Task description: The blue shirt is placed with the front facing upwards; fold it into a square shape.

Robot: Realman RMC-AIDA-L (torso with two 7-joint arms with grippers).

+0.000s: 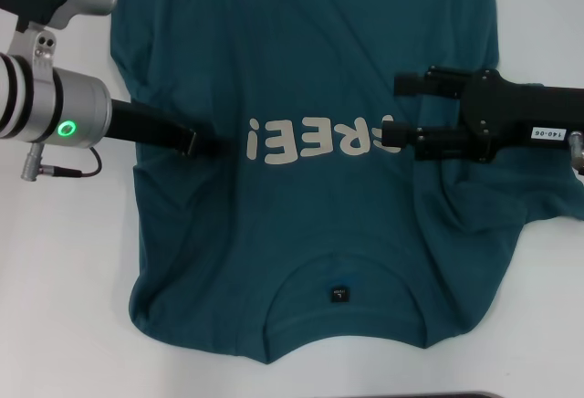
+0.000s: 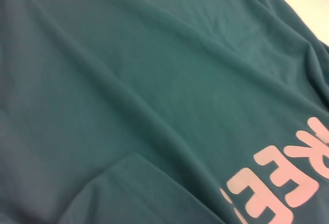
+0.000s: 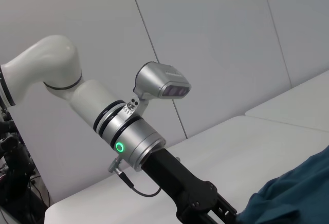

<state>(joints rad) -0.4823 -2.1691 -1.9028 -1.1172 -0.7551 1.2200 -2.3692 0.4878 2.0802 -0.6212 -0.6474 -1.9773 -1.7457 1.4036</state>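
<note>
The blue shirt (image 1: pixel 310 60) lies spread front-up on the white table (image 1: pixel 55 279), its collar and small black neck label (image 1: pixel 338 294) nearest me. The cream letters (image 1: pixel 301 140) run across the chest. My left gripper (image 1: pixel 193 141) sits low on the shirt, just left of the lettering. My right gripper (image 1: pixel 398 108) is open over the right end of the letters, one finger above the print and one on it. The left wrist view is filled with teal shirt cloth (image 2: pixel 128 80) and part of the letters (image 2: pixel 288 183). A shirt edge (image 3: pixel 293 193) shows in the right wrist view.
Bare white table lies left of the shirt and to the right (image 1: pixel 557 307). The shirt's right sleeve area (image 1: pixel 511 197) is rumpled under my right arm. The right wrist view shows my left arm (image 3: pixel 128 136) above the table (image 3: pixel 247 147), with a pale wall behind.
</note>
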